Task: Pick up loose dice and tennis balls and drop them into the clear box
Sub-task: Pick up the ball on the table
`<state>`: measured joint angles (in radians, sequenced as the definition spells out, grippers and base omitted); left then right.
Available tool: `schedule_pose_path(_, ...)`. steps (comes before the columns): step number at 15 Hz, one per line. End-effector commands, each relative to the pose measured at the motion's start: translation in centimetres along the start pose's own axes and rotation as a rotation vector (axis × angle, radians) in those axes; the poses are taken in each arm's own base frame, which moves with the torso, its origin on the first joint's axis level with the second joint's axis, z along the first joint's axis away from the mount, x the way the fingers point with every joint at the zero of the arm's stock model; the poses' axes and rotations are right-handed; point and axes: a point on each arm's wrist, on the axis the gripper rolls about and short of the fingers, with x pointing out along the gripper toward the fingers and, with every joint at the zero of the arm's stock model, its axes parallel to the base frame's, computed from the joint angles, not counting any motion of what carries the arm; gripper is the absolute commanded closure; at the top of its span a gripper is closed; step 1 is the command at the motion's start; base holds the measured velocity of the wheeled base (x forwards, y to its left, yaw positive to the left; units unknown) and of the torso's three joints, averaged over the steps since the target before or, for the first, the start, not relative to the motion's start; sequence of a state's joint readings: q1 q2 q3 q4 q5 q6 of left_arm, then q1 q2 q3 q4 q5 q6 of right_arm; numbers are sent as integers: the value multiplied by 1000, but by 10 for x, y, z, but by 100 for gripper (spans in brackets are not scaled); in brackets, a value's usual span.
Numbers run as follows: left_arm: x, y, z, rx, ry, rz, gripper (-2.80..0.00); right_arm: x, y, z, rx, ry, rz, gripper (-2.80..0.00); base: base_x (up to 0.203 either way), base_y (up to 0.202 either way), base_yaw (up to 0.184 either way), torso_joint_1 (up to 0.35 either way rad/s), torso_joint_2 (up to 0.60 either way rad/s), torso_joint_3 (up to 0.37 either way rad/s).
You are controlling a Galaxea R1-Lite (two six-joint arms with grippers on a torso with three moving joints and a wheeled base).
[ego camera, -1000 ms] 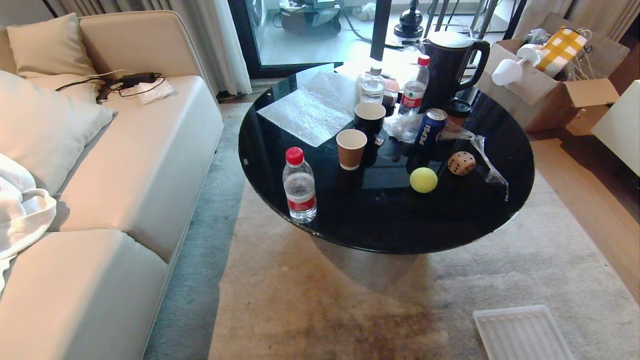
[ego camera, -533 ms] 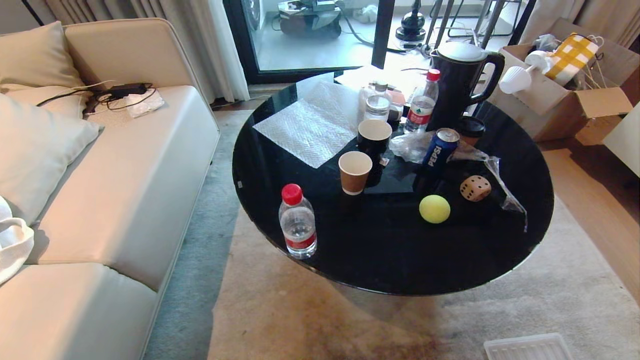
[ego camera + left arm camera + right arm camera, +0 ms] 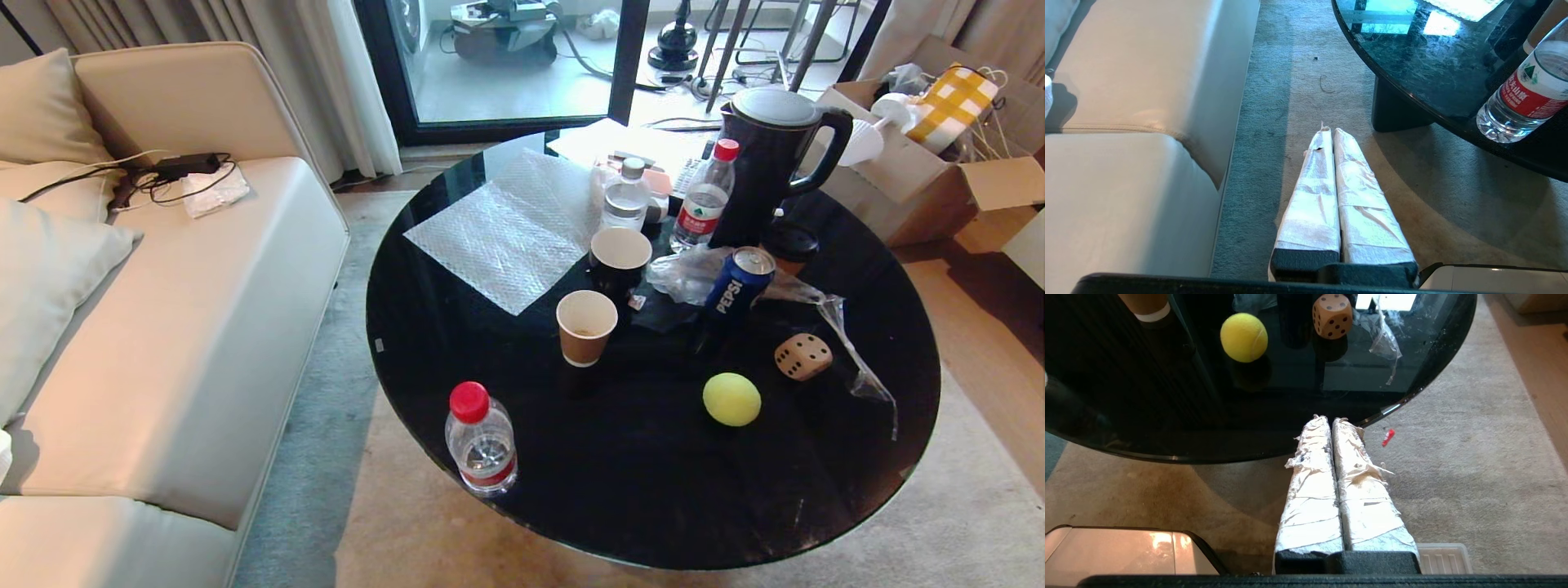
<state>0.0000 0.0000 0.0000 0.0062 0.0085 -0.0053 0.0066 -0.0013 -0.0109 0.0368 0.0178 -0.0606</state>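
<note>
My right gripper (image 3: 1331, 420) is clenched on nothing, high over the carpet just short of the round black table (image 3: 1167, 428). Beyond its tips, on the table, sit a tennis ball (image 3: 1244, 337) and, just beside it, a beige die (image 3: 1332, 315). My left gripper (image 3: 1329, 131) is clenched empty too, over carpet between sofa (image 3: 1147, 81) and table.
</note>
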Motion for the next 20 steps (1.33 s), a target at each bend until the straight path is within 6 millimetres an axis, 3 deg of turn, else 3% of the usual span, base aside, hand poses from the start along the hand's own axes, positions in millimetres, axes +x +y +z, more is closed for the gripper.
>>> schedule_pose_path(1,0,0,0,-1,0,1,0,0,0,0,-1,1,0,0,0,0,0,0,0,0)
schedule_pose_path(16,0,0,0,-2,0,1,0,-1,0,1,-8,9,2,0,0,0,0,0,0,0)
schedule_pose_path(17,0,0,0,-2,0,1,0,-4,0,11,-7,-8,6,0,0,0,0,0,0,0)
schedule_pose_path(20,0,0,0,-2,0,1,0,-15,-3,70,6,28,31,0,0,0,0,0,0,0)
